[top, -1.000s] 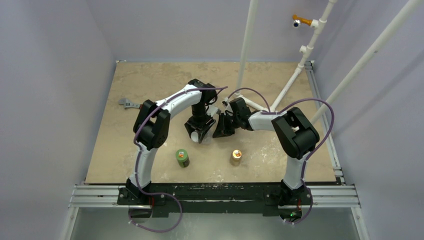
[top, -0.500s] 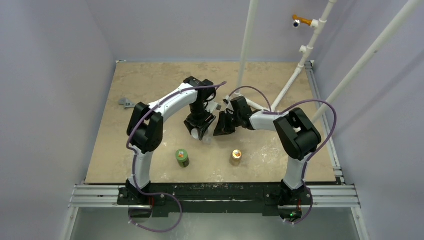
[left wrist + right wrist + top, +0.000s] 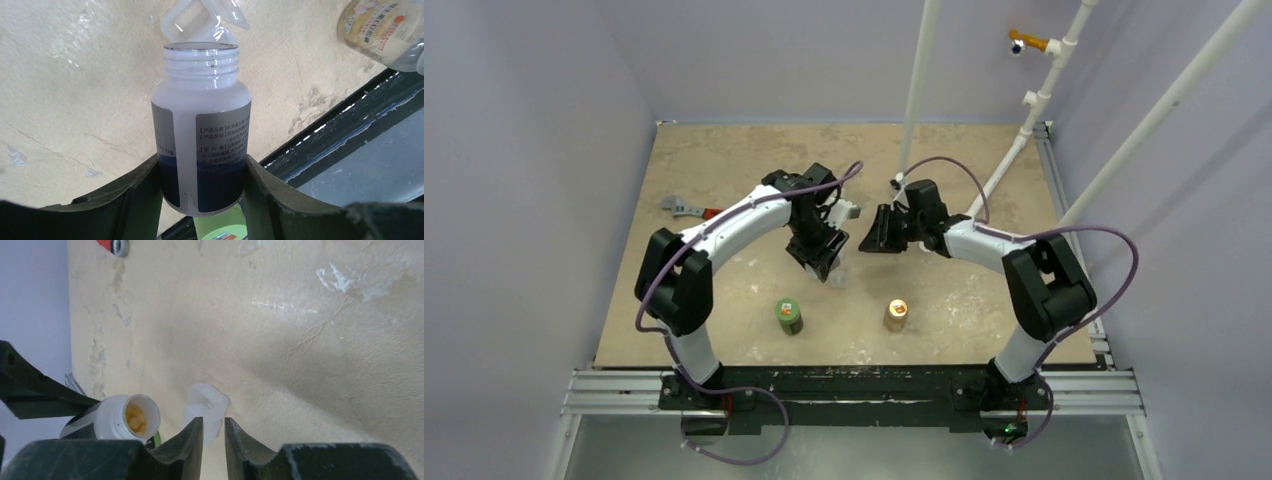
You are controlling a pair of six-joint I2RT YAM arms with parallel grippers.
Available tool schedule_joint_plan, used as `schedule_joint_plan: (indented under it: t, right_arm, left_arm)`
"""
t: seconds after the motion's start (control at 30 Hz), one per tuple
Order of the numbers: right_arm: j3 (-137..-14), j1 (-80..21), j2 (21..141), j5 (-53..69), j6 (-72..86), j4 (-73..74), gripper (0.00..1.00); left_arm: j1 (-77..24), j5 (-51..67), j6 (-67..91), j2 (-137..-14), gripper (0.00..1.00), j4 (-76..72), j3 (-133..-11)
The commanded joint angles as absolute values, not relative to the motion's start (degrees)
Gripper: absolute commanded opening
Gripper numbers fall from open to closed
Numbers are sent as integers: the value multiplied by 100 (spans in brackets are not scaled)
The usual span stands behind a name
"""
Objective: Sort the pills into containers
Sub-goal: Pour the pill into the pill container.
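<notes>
My left gripper (image 3: 202, 165) is shut on a white labelled bottle (image 3: 200, 125) with no cap on it, held tilted low over the table. Pale yellowish pills (image 3: 135, 415) show inside its open mouth. The small transparent container (image 3: 205, 407) lies on the table just beyond the bottle's mouth, with its lid up; it also shows as the clear container (image 3: 200, 20) in the left wrist view. My right gripper (image 3: 213, 422) hangs to the right of and behind the container. Its jaws stand a narrow gap apart with nothing between them. From above, the left gripper (image 3: 822, 262) and right gripper (image 3: 874, 235) face each other mid-table.
A green bottle (image 3: 788, 315) and a tan-orange bottle (image 3: 896, 314) stand near the front edge. A wrench (image 3: 682, 208) lies at the left. White poles (image 3: 919, 90) rise behind the right arm. The black rail (image 3: 350, 115) borders the table's front.
The right gripper has drawn back and away from the left gripper, and its jaws have parted slightly. The left arm has swung leftward while still holding the bottle.
</notes>
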State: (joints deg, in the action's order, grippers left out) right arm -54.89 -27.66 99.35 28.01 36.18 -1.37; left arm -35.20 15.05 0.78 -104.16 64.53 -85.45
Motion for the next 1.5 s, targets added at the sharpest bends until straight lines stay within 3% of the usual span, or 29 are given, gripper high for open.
schedule_joint_plan:
  t: [0.0,0.2,0.47,0.7,0.97,1.23,1.47]
  right_arm:
    - [-5613,-2695,9265,2449,3653,-11,24]
    - [-5956,-2689,8711,2378,3586,525,33]
    - [-6427,-2697,8068,2713,3628,801,64]
    - [-6748,-2919,7878,3046,3620,931,77]
    - [-6926,-3136,7777,3121,3626,1031,78]
    - [-7143,-3196,7854,3099,3774,1050,68]
    - [-7224,-3235,7893,3255,3945,1079,54]
  left_arm:
    - [-3466,1610,-143,-9592,0,5260,-8126]
    - [-3467,1528,-208,-8606,0,4137,-7275]
    - [-3464,1726,-221,-7354,0,2471,-6251]
    - [-3465,1951,-329,-6832,0,1861,-5834]
    - [-3466,2282,-407,-6556,0,1644,-5750]
    - [-3504,2615,-437,-6532,0,1560,-5731]
    - [-3526,2476,-431,-6465,0,1398,-5678]
